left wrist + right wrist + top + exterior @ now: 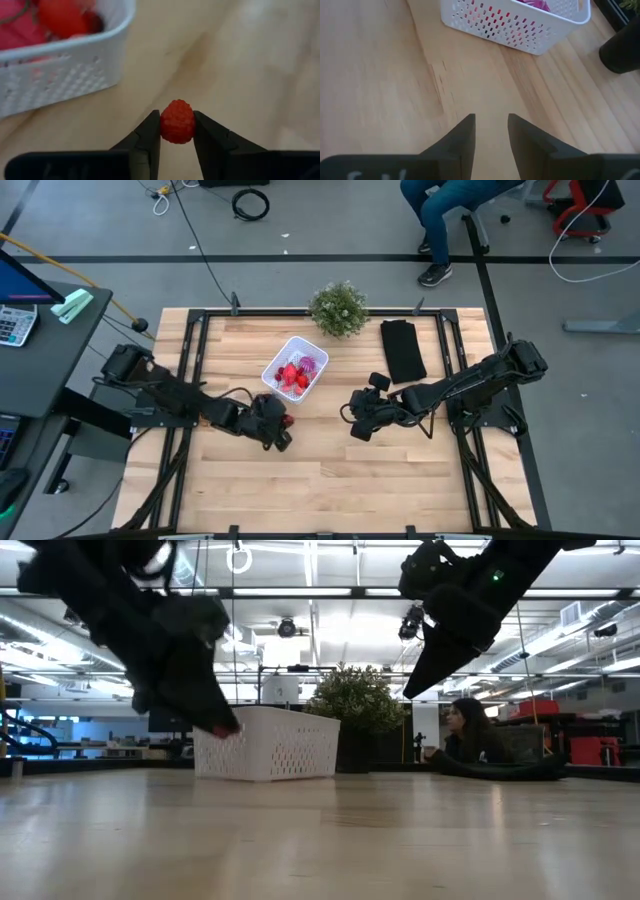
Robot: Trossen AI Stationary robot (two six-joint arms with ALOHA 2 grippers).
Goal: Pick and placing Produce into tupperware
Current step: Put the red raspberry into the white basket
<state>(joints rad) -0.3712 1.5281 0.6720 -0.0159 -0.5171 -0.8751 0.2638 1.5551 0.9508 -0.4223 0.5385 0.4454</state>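
On the wooden table [330, 480] the white container [294, 370] sat near the middle, already holding red and purple pieces. The left gripper [281, 435] was the nearer arm, just beside the container's near corner, and the container lay ahead of its fingers [150, 135]. Those were closed on a small red raspberry [177, 121], lifted off the table. The right gripper [357, 425] waited farther off, fingers narrowly apart and empty. No readable writing or brand showed
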